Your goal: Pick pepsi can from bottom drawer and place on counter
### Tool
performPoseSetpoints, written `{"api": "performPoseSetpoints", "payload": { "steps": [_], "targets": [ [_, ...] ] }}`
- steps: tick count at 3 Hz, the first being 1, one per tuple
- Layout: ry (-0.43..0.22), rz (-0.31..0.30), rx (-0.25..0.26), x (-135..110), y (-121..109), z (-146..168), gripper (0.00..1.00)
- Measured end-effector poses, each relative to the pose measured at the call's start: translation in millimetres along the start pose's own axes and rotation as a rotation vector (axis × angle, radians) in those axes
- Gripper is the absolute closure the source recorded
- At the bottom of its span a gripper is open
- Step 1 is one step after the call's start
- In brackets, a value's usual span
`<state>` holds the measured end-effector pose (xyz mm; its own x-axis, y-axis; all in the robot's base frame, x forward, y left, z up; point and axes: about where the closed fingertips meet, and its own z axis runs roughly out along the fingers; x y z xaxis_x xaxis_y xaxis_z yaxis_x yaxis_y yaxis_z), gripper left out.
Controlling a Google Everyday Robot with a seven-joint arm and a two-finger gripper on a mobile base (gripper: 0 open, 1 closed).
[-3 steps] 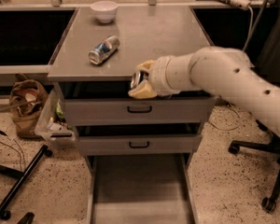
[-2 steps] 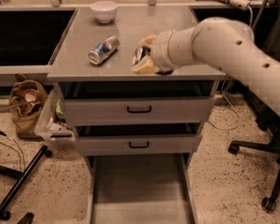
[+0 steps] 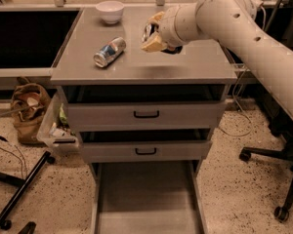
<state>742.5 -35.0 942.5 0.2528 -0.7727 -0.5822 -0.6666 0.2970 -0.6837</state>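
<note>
The thick cream-white tubular arm (image 3: 244, 28) is extending leftward from the right edge, with its wrist held roughly level. The tan-padded two-finger gripper (image 3: 154, 33) is hanging in the upper middle of the view, apparently clamping a small dark blue pepsi can (image 3: 148, 31).

Thick cream-white arm (image 3: 244, 28), small dark holes, tan tool (image 3: 151, 35) over counter (image 3: 185, 62)
</note>
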Motion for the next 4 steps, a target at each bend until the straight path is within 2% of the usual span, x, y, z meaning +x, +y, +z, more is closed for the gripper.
{"api": "performPoseSetpoints", "payload": {
  "steps": [1, 2, 3, 4],
  "targets": [
    [0.009, 0.033, -0.058, 17.8, 12.9, 29.5, 1.00],
    [-0.008, 0.086, -0.131, 29.8, 43.1, 52.9, 1.00],
    [-0.009, 0.088, -0.134, 30.7, 44.5, 54.1, 0.82],
    [-0.009, 0.088, -0.134, 30.7, 44.5, 54.1, 0.57]
  ]
}}
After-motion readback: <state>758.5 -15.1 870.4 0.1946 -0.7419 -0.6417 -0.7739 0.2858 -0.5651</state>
